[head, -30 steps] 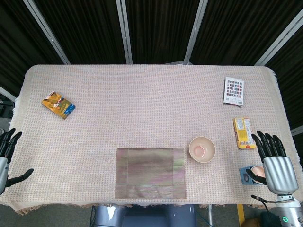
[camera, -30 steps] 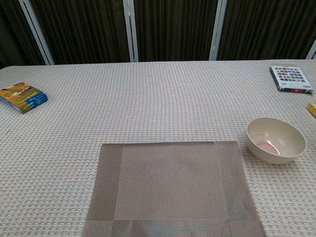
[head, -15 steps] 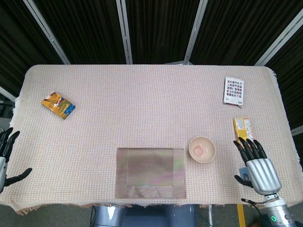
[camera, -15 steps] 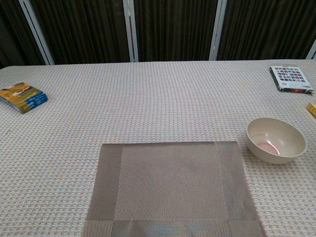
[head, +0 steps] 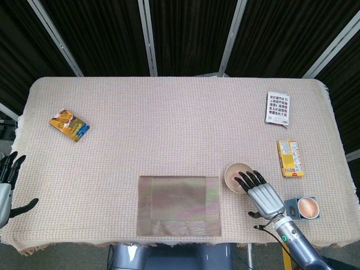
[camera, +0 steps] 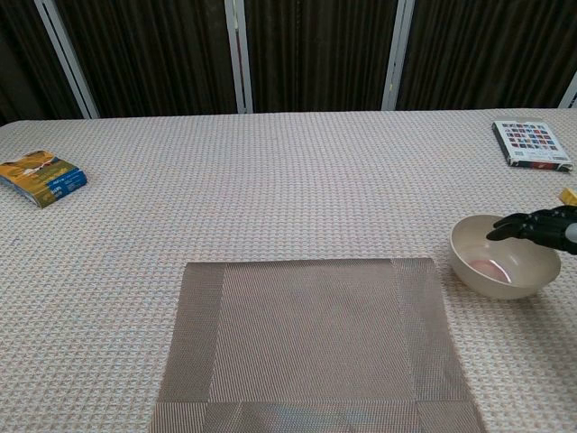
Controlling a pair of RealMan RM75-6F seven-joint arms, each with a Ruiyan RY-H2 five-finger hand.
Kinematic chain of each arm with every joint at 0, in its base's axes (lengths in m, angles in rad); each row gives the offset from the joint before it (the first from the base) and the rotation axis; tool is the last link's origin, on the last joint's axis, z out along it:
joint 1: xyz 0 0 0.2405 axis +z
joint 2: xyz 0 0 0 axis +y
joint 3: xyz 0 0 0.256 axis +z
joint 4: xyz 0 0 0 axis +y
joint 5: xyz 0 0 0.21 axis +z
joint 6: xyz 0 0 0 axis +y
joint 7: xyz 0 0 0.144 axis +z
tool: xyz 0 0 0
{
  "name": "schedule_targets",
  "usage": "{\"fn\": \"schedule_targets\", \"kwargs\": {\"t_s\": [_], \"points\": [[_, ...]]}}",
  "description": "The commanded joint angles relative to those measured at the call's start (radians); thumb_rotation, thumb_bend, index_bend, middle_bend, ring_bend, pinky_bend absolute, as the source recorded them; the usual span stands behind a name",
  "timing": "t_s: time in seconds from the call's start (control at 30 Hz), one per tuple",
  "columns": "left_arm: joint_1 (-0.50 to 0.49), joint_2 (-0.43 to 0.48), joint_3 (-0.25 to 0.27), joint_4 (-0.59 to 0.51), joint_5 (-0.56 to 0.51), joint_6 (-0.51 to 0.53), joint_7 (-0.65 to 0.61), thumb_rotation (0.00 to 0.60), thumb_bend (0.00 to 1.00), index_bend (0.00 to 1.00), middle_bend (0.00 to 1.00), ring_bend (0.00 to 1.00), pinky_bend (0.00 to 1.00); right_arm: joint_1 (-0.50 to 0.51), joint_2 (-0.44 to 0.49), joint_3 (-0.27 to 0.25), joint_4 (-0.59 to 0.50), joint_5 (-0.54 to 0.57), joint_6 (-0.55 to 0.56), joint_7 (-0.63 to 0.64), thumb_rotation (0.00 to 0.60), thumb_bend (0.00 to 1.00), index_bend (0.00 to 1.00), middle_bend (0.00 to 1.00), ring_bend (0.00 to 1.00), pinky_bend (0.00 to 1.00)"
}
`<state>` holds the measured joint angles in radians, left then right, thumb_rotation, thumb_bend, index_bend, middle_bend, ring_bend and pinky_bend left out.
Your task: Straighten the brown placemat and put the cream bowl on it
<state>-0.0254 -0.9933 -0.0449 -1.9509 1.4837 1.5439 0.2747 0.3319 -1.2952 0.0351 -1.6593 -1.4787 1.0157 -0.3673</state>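
Reaching over the cream bowl (head: 238,176), my right robot hand (head: 260,191) had its dark fingers (camera: 532,225) spread apart above the bowl's right rim, holding nothing; from the chest view the fingertips hung over the rim, and I could not tell whether they touched it. The bowl stood upright on the desk (head: 169,129), just beside the right edge of the brown placemat (head: 179,206) but not on it. The placemat lay flat near the front edge of the desk, its sides roughly square with that edge. My left robot hand (head: 8,184) hung off the front left corner of the desk, fingers apart and empty, well away from both placemat and bowl.

Elsewhere on the woven cloth, a yellow and blue packet (head: 69,125) lay near the far left side, a white card with a grid of small pictures (head: 277,108) lay at the far right, and a yellow packet (head: 289,158) lay nearer, to the right of the bowl. A small blue container with a peach-coloured round top (head: 302,207) sat near the front right corner.
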Motion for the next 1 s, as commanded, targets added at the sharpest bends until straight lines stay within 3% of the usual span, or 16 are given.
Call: {"fn": "schedule_targets", "kwargs": {"t_s": [0.03, 0.1, 0.23, 0.3, 0.4, 0.63, 1.0], "points": [[0.0, -0.001, 0.001, 0.001, 0.004, 0.003, -0.003, 0.6, 0.0, 0.0, 0.0, 0.0, 0.0, 0.02, -0.057, 0.023, 0.06, 0.038, -0.005, -0.021, 0.6, 0.05, 0.24, 0.0, 0.0, 0.0], [0.001, -0.001, 0.001, 0.001, 0.005, 0.004, -0.005, 0.6, 0.0, 0.0, 0.0, 0.0, 0.0, 0.022, -0.077, 0.03, 0.082, 0.047, 0.003, -0.02, 0.6, 0.12, 0.38, 0.0, 0.0, 0.0], [-0.002, -0.001, 0.002, 0.001, 0.005, -0.001, -0.008, 0.6, 0.0, 0.0, 0.0, 0.0, 0.0, 0.034, -0.124, 0.035, 0.143, 0.05, 0.011, -0.003, 0.6, 0.29, 0.51, 0.0, 0.0, 0.0], [-0.003, -0.002, 0.002, 0.001, 0.006, -0.002, -0.006, 0.6, 0.0, 0.0, 0.0, 0.0, 0.0, 0.042, -0.143, 0.034, 0.173, 0.046, 0.008, 0.006, 0.6, 0.41, 0.62, 0.0, 0.0, 0.0], [-0.005, -0.004, 0.003, 0.0, 0.006, -0.006, -0.005, 0.6, 0.0, 0.0, 0.0, 0.0, 0.0, 0.054, -0.178, 0.039, 0.22, 0.034, 0.021, 0.016, 0.6, 0.51, 0.75, 0.0, 0.0, 0.0], [-0.009, -0.005, 0.0, 0.001, -0.003, -0.011, -0.004, 0.6, 0.0, 0.0, 0.0, 0.0, 0.0, 0.061, -0.215, 0.073, 0.271, -0.004, 0.106, 0.107, 0.6, 0.51, 0.79, 0.0, 0.0, 0.0], [-0.017, -0.008, -0.008, 0.01, -0.037, -0.027, -0.005, 0.6, 0.0, 0.0, 0.0, 0.0, 0.0, 0.142, -0.206, 0.223, 0.347, 0.089, 0.093, 0.171, 0.6, 0.51, 0.79, 0.0, 0.0, 0.0]]}}
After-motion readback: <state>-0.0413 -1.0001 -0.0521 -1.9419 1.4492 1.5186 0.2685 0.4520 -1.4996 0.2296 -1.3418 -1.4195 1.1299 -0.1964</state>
